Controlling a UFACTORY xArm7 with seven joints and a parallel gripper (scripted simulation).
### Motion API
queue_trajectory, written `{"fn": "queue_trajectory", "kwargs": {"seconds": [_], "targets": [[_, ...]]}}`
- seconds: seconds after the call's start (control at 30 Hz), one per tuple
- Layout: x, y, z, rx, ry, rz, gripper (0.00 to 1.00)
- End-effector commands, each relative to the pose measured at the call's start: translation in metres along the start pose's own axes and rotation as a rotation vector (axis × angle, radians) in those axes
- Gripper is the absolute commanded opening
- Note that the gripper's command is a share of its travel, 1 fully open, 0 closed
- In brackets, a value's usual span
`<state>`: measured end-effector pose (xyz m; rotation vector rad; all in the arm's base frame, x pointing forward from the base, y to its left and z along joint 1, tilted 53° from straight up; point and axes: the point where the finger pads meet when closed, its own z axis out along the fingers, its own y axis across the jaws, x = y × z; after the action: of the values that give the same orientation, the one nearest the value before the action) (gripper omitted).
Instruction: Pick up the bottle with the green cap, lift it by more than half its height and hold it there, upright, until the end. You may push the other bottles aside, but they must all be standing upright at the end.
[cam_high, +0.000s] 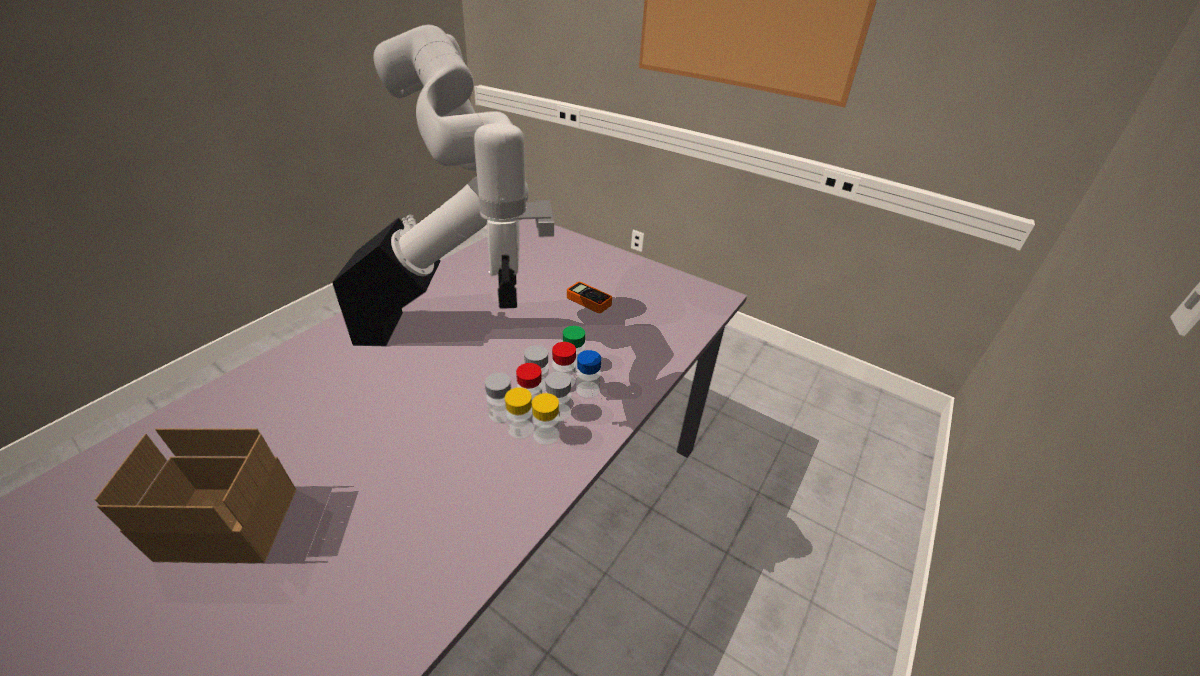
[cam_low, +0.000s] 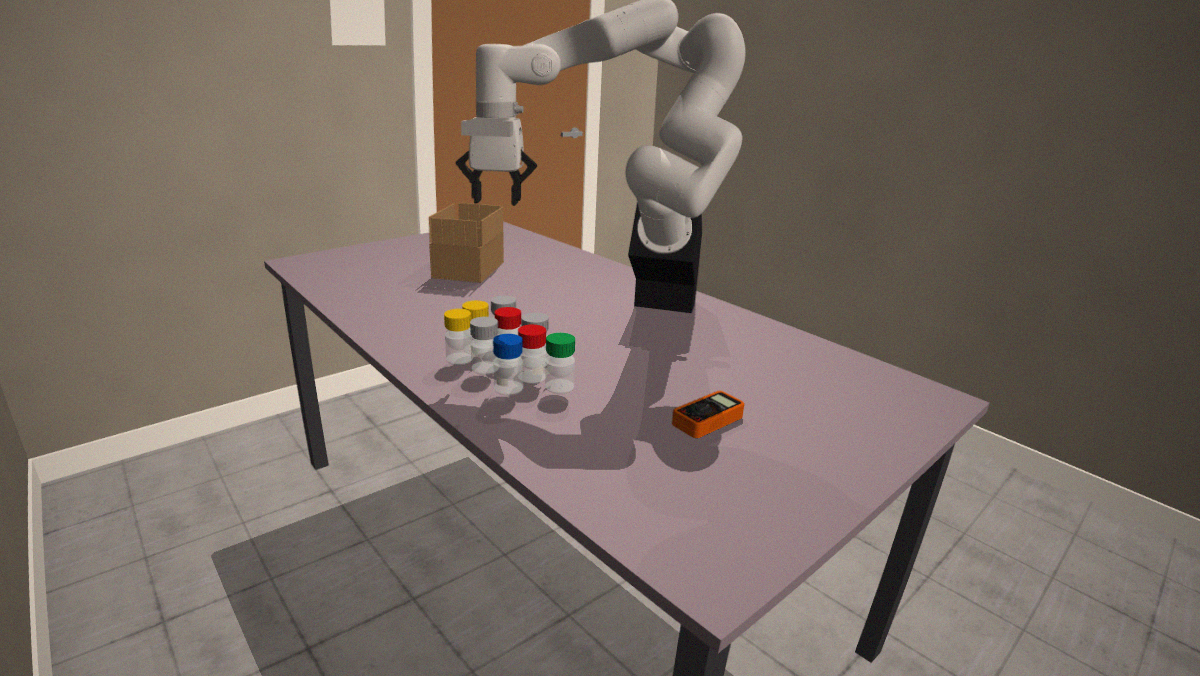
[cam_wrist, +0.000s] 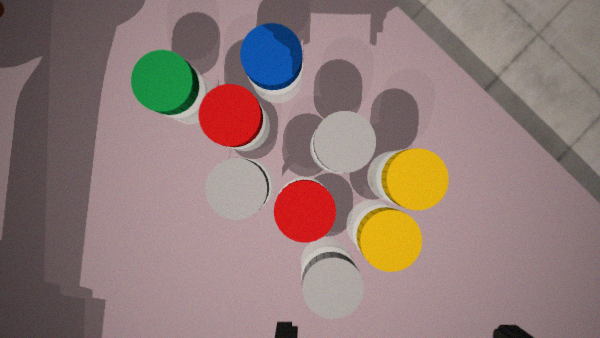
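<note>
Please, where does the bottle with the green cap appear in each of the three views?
Top: green-capped bottle at the far end of the cluster, nearest the orange multimeter.
Exterior: rightmost bottle of the cluster, front row.
Wrist: upper left, seen from above.
Shared landmark: a red-capped bottle stands directly beside it in all views.
</note>
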<state>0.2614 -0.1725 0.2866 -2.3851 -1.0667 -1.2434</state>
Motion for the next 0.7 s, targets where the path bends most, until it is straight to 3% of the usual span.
{"fn": "queue_trajectory", "kwargs": {"seconds": [0.0,0.37,0.67], "targets": [[0.0,0.001,-0.001,-0.004,0.0,0.0,0.79],[0.01,-0.003,0.001,-0.001,0.005,-0.014,0.79],[0.058,-0.028,0.015,0.008,0.013,-0.083,0.79]]}}
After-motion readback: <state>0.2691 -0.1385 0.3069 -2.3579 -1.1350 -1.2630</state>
